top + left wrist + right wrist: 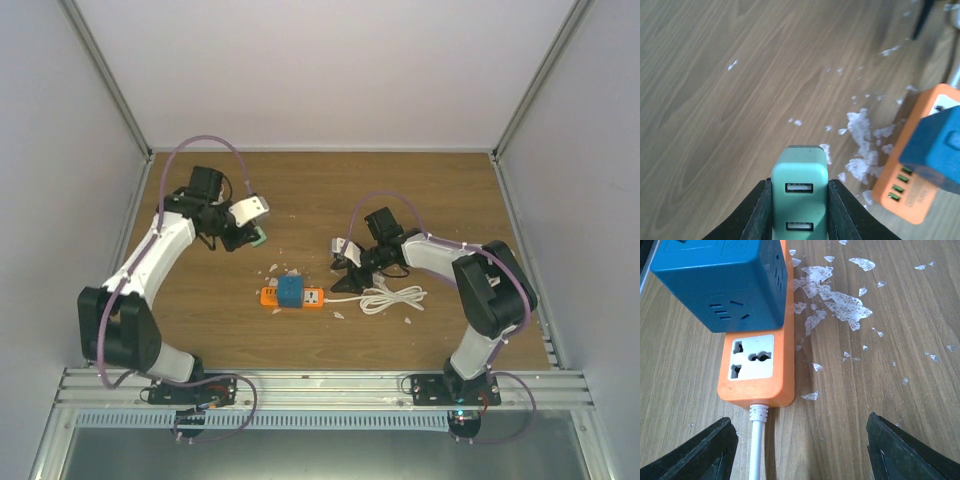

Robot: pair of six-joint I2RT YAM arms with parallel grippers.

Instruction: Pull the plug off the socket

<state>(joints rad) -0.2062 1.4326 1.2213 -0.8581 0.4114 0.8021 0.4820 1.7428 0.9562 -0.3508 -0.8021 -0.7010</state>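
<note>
- Left gripper [800,192] clamps mint-green plastic USB plug [800,167], clear of orange plastic power strip [756,393]; best lifted squarely.
- Right gripper [799,422], fingers apart, could steady the strip.

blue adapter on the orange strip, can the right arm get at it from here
Probably yes. The right gripper is open and faces the orange strip at its cord end, with the blue adapter straight ahead on it; nothing stands between.

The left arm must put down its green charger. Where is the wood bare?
For the green charger: far table beyond both arms, and near wood left of the orange power strip. Crowded: centre, where blue adapter, coiled cable and right gripper cluster.
</note>
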